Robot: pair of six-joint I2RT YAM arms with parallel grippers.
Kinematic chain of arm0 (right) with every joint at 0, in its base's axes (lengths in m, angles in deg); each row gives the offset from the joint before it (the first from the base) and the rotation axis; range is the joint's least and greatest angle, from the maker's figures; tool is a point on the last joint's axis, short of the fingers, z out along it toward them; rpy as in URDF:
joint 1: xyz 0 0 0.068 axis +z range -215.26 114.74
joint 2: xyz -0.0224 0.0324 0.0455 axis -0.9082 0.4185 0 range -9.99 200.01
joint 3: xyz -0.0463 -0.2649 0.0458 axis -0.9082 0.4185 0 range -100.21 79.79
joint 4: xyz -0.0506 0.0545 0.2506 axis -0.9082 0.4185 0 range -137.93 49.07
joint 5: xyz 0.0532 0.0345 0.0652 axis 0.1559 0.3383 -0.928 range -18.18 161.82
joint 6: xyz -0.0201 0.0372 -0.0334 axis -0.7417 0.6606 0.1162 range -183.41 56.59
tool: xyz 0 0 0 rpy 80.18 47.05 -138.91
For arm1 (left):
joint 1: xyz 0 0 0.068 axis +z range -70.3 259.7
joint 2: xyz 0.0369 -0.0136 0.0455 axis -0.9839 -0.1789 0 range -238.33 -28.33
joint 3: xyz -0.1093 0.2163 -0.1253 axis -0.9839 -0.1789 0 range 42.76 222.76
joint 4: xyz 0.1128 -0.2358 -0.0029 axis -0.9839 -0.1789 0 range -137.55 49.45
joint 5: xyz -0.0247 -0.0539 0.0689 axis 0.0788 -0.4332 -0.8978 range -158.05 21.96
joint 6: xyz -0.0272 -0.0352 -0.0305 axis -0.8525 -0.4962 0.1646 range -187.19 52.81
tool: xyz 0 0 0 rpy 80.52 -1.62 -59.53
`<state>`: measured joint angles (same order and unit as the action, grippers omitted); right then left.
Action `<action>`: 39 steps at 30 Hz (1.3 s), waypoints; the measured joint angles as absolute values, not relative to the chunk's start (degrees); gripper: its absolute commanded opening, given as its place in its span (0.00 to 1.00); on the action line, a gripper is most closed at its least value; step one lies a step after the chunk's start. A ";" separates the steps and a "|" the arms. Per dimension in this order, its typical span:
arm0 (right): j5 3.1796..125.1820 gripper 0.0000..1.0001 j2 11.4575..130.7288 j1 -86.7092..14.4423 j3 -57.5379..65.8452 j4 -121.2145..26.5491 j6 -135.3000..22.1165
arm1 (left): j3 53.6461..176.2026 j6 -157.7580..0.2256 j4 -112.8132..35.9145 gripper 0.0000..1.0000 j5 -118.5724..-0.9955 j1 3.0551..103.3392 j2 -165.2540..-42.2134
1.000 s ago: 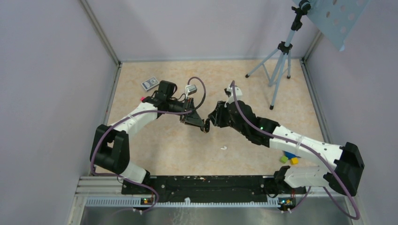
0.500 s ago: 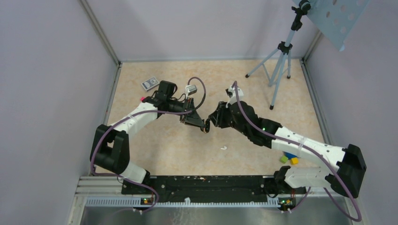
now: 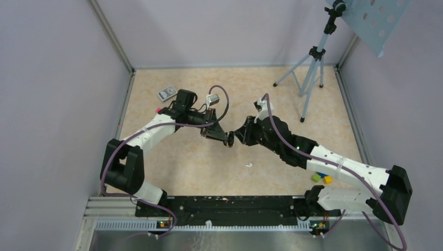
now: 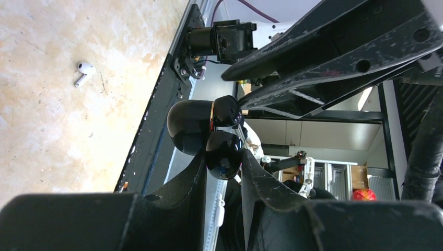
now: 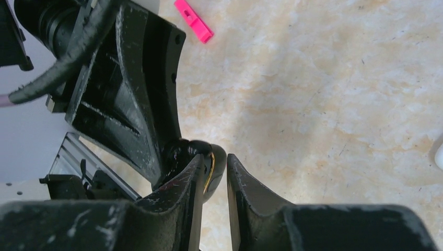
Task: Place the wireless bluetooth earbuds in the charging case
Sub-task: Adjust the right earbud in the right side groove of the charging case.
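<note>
Top view. Left gripper (image 3: 226,139) and right gripper (image 3: 237,137) nose to nose above the table (image 3: 183,167), black charging case (image 3: 230,142) between the tips. Count: one case; one white earbud (image 3: 249,165) loose on the table, nearer the bases, well apart from the case; seemingly three coloured blocks (image 3: 322,177); one tripod (image 3: 309,78); one card box (image 3: 166,93); one pink piece (image 3: 158,110).

Left wrist view. Fingers (image 4: 183,198) clamped on the case's lower rounded part. Probably the lid-opening step: keep this grip rigid, no twisting. Same single white earbud in sight.

Right wrist view. Fingers (image 5: 183,209) narrowly apart astride the gold-rimmed edge; cannot tell whether pinching yet. Close softly, then swing along the hinge, never sideways. No black earbud discernible anywhere.
</note>
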<state>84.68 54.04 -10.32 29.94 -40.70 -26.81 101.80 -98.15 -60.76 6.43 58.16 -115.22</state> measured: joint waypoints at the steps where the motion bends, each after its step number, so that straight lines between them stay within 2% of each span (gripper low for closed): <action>1: 83.90 0.21 53.26 -10.32 30.71 -40.92 -26.96 | 101.91 -98.34 -60.67 0.00 6.39 58.16 -115.22; 8: 81.01 0.21 51.42 -10.32 32.48 -40.57 -29.04 | 102.72 -98.78 -59.69 0.00 6.24 58.11 -115.22; 13: 80.93 0.42 50.33 -10.32 32.41 -39.79 -32.10 | 102.74 -98.50 -59.80 0.00 6.15 57.83 -115.22; 17: 82.02 0.46 50.37 -10.32 29.48 -35.68 -36.58 | 103.09 -97.36 -60.89 0.00 6.02 57.61 -115.22; 20: 82.37 0.53 52.16 -10.34 24.11 -33.03 -40.49 | 103.42 -96.97 -61.48 0.00 6.04 57.35 -115.22; 23: 79.96 0.53 54.74 -10.98 19.34 -31.46 -44.14 | 103.62 -96.73 -61.66 0.00 6.04 57.15 -115.22; 29: 73.43 0.45 60.38 -13.86 15.12 -28.86 -48.93 | 103.64 -96.38 -61.70 0.00 6.04 57.00 -115.22; 39: 64.07 0.46 61.01 -16.64 15.10 -23.87 -54.00 | 103.79 -95.76 -62.11 0.00 6.04 56.87 -115.24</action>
